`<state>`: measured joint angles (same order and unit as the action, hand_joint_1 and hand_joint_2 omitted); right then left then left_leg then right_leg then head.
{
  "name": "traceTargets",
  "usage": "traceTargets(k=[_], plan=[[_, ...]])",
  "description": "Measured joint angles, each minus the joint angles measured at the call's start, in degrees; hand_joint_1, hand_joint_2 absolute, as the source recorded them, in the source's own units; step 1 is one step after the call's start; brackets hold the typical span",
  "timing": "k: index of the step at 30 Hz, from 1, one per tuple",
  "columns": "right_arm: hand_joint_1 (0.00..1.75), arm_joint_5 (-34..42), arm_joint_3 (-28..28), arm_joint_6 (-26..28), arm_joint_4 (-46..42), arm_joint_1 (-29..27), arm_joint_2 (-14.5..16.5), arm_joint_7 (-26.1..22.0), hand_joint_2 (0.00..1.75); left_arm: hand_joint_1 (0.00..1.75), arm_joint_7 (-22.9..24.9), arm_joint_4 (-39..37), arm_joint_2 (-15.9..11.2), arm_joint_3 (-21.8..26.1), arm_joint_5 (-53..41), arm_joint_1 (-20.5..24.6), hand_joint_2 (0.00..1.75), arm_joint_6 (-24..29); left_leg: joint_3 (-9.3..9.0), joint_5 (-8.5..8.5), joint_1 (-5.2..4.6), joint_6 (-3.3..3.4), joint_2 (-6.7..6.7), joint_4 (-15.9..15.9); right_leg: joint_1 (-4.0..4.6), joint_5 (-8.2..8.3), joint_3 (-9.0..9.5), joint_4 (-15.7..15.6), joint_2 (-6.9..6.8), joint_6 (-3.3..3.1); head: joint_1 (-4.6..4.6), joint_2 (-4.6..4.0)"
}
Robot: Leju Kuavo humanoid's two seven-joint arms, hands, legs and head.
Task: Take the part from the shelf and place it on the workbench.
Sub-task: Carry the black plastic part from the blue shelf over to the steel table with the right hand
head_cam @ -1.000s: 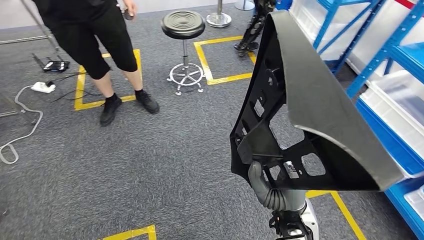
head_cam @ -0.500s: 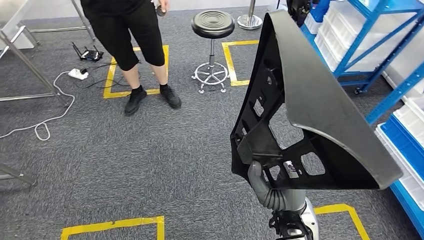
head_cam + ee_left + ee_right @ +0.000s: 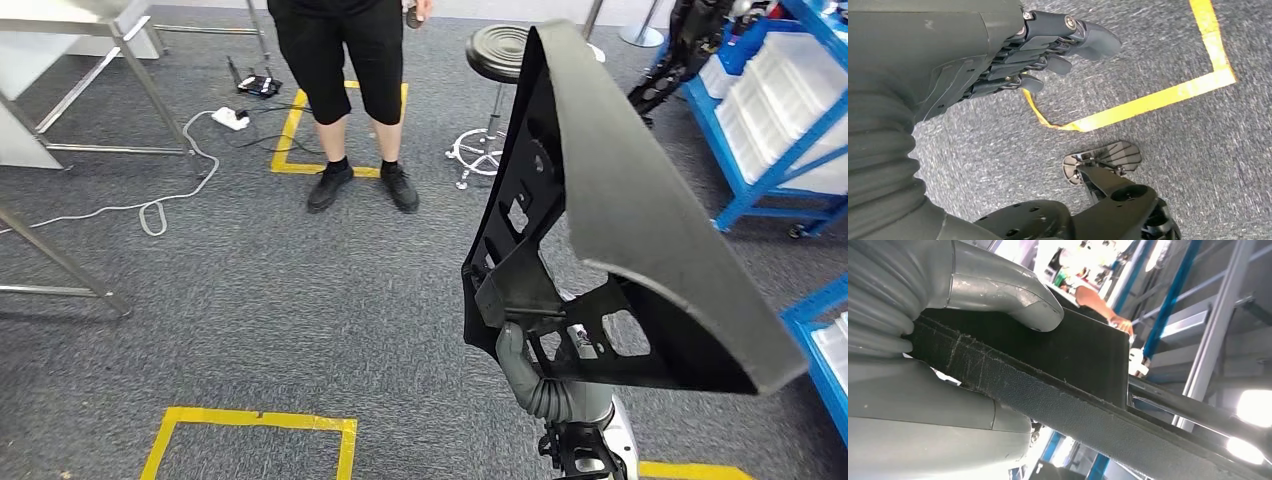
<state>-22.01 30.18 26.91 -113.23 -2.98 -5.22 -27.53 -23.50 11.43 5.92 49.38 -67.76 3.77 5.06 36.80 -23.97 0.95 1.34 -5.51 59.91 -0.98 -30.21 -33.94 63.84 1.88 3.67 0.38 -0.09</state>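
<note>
The part (image 3: pixel 620 200) is a large black moulded panel with a grey outer skin and cut-outs in its inner frame. It stands upright in front of me on the right of the head view. My right hand (image 3: pixel 525 370) grips it at its lower edge from below. In the right wrist view the grey thumb (image 3: pixel 998 290) presses on the part's flat black face (image 3: pixel 1073 355), and the edge of the part runs through the hand. My left hand (image 3: pixel 1038 55) hangs over the grey carpet, holding nothing, its fingers loosely bent.
A person (image 3: pixel 345 90) in black stands ahead. A black stool (image 3: pixel 495 50) is beside them. A metal-framed table (image 3: pixel 60 20) is at the far left, with a white power strip and cable (image 3: pixel 228 118) on the floor. Blue shelves (image 3: pixel 790 110) with white bins line the right. Yellow tape squares (image 3: pixel 250 420) mark the carpet.
The camera has turned: person, stool and shelves have slid right in the picture and the metal table has come in at the left. The part stays the same in my right hand.
</note>
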Motion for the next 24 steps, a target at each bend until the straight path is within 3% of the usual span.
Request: traceTargets(k=[2, 5, 7, 9, 11, 12, 13, 15, 17, 18, 20, 22, 24], plan=[[1.75, -0.14, -0.01, 0.15, -0.03, -0.01, -0.02, 0.02, 1.75, 0.0, -0.02, 0.0, 0.01, 0.0, 0.0, -0.01, 1.75, 0.07, 0.18, 0.25, -0.14, -0.55, -1.08, -0.03, 0.01, 1.79, 2.24, -5.02, 1.46, -0.35, -0.02, 0.0], [1.75, -0.19, -0.04, 0.38, -0.1, -0.02, -0.07, 0.03, 1.75, 0.0, -0.04, 0.0, -0.04, 0.02, 0.0, -0.3, 1.75, 0.26, 0.5, 0.78, -0.04, -1.64, -1.83, -0.48, 0.12, 2.55, 2.73, -5.74, 0.32, -1.72, -0.04, 0.0], [1.75, -0.21, -0.07, 0.57, -0.2, -0.15, -0.07, 0.04, 1.75, 0.0, -0.03, 0.0, -0.1, 0.02, -0.01, -0.43, 1.75, 0.34, 1.47, -0.68, -0.15, -2.11, 0.61, 1.56, -0.21, 2.99, 2.97, -6.18, -0.95, -2.61, -0.21, 0.0], [1.75, -0.25, -0.14, 0.78, -0.28, -0.46, -0.08, 0.03, 1.75, 0.0, -0.02, 0.0, -0.09, 0.01, -0.04, -0.41, 1.75, 0.37, 4.25, -4.5, -0.23, -2.36, 3.96, 8.12, -0.11, 3.02, 3.08, -6.32, -2.33, -3.1, -0.39, 0.0], [1.75, -0.28, -0.2, 0.93, -0.31, -0.77, -0.09, 0.02, 1.75, 0.0, -0.01, -0.01, -0.05, 0.0, -0.08, -0.43, 1.75, 0.39, 7.03, -7.16, -0.11, -2.66, 5.05, 14.64, 0.14, 2.94, 3.08, -6.29, -3.84, -3.25, -0.43, 0.0], [1.75, -0.32, -0.22, 0.97, -0.31, -0.89, -0.09, 0.02, 1.75, 0.0, -0.01, -0.01, -0.05, -0.01, -0.09, -0.46, 1.75, 0.4, 7.15, -7.04, -0.06, -2.78, 5.25, 15.33, 0.18, 2.9, 3.09, -6.27, -4.54, -3.26, -0.46, 0.0], [1.75, -0.37, -0.25, 1.01, -0.31, -0.99, -0.09, 0.02, 1.75, 0.0, 0.0, -0.01, -0.08, -0.01, -0.09, -0.5, 1.75, 0.41, 6.09, -5.92, 0.0, -2.87, 5.51, 13.7, 0.18, 2.84, 3.16, -6.24, -5.18, -3.26, -0.46, 0.0], [1.75, -0.43, -0.38, 1.08, -0.32, -1.16, -0.1, 0.02, 1.75, 0.0, 0.0, -0.01, -0.19, -0.01, -0.09, -0.49, 1.75, 0.43, 1.73, -2.9, 0.02, -2.89, 7.22, 6.21, 0.27, 2.56, 3.41, -6.14, -6.25, -3.04, -0.49, 0.0], [1.75, -0.45, -0.56, 1.17, -0.38, -1.27, -0.12, 0.02, 1.75, 0.0, -0.01, -0.01, -0.24, -0.01, -0.1, -0.43, 1.75, 0.43, -1.06, -1.58, -0.22, -2.33, 8.45, 1.0, 0.71, 2.21, 3.51, -5.94, -7.12, -2.58, -0.41, 0.0], [1.75, -0.48, -0.62, 1.22, -0.42, -1.32, -0.14, 0.01, 1.75, 0.0, -0.01, -0.01, -0.23, -0.01, -0.1, -0.41, 1.75, 0.44, -1.25, -1.71, -0.46, -1.94, 8.45, 0.36, 0.9, 2.14, 3.52, -5.94, -7.53, -2.38, -0.36, 0.0], [1.75, -0.57, -0.73, 1.33, -0.53, -1.41, -0.17, 0.0, 1.75, 0.0, 0.0, 0.0, -0.27, -0.01, -0.11, -0.49, 1.75, 0.44, -1.02, -1.46, -0.58, -1.1, 7.2, 0.12, 0.92, 2.0, 3.53, -5.97, -8.17, -1.91, -0.3, 0.0], [1.75, -0.92, -1.01, 1.49, -0.78, -1.77, -0.37, 0.01, 1.75, 0.0, 0.0, 0.0, -0.28, 0.0, -0.1, -0.5, 1.75, 0.43, -0.95, -1.12, -0.35, -0.28, 6.06, -0.17, 0.72, 0.75, 2.61, -3.99, -6.28, -1.54, -0.25, 0.0], [1.75, -1.3, -1.42, 1.75, -1.11, -2.55, -0.78, 0.02, 1.75, 0.0, 0.01, 0.0, -0.28, 0.01, -0.1, -0.46, 1.75, 0.43, -0.79, -0.88, -0.19, 0.34, 4.88, -0.26, 0.49, -2.15, -0.48, 2.41, -3.26, -1.73, -0.06, 0.0]])
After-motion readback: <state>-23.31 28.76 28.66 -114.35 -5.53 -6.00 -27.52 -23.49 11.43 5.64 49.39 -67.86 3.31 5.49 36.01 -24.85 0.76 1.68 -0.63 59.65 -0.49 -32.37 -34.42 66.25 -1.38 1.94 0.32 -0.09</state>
